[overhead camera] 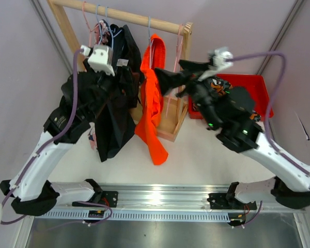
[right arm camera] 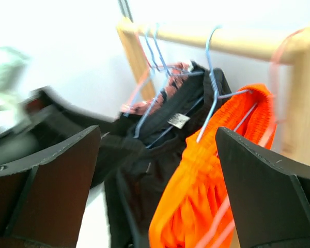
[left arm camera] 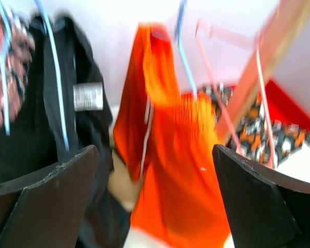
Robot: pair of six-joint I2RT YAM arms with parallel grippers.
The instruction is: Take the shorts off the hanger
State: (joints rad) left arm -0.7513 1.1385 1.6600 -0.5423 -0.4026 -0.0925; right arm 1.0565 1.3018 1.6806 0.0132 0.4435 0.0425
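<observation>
Left claw and right claw gape wide beside one orange shorts hanging.

Red bin just beside wooden rack.

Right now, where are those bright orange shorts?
In the top view the orange shorts hang from the wooden rail on a blue hanger, black clothes on their left, the rack's right post on their right.
</observation>
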